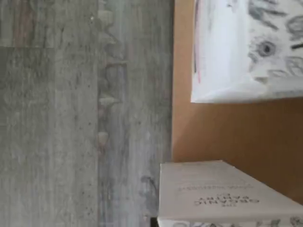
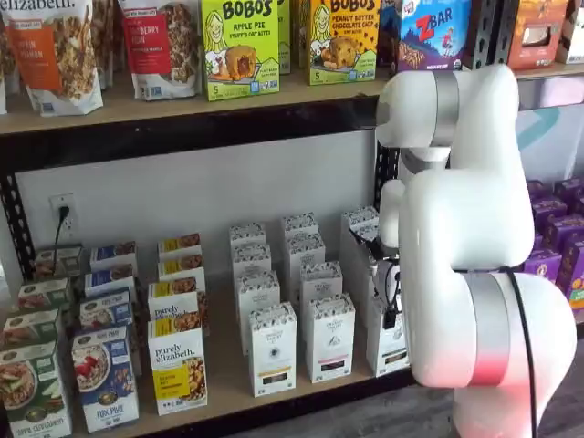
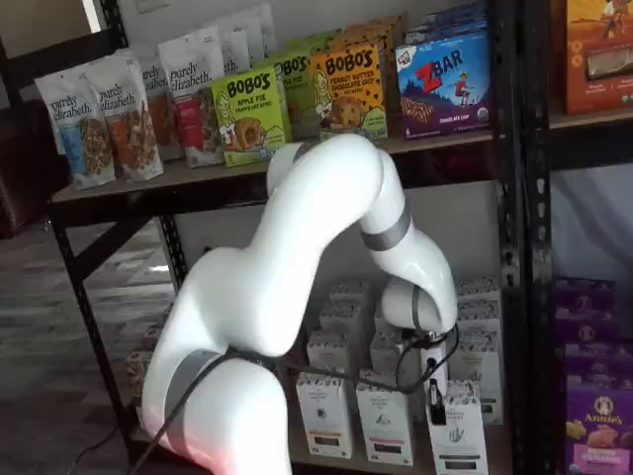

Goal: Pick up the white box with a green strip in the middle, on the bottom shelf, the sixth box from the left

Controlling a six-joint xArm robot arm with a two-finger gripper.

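The white box [image 2: 389, 345] stands at the front right of the bottom shelf [image 2: 224, 383], a tall narrow carton with a speckled top; it also shows in the other shelf view, white box [image 3: 457, 440]. My gripper [image 3: 432, 400] hangs from the white wrist right at this box's top, with a black finger pressed against its upper edge. In a shelf view the gripper [image 2: 390, 308] is mostly hidden behind the arm, and no gap between the fingers shows. The wrist view holds two white speckled cartons on the light wood board [image 1: 236, 132]; the fingers do not show there.
Rows of like white cartons [image 2: 273, 349] stand left of and behind the box. Green, blue and purely elizabeth boxes [image 2: 179, 368] fill the shelf's left part. Purple boxes [image 3: 593, 416] sit in the bay to the right, past a black upright [image 3: 514, 247]. The big white arm [image 2: 474, 237] blocks much of the shelf.
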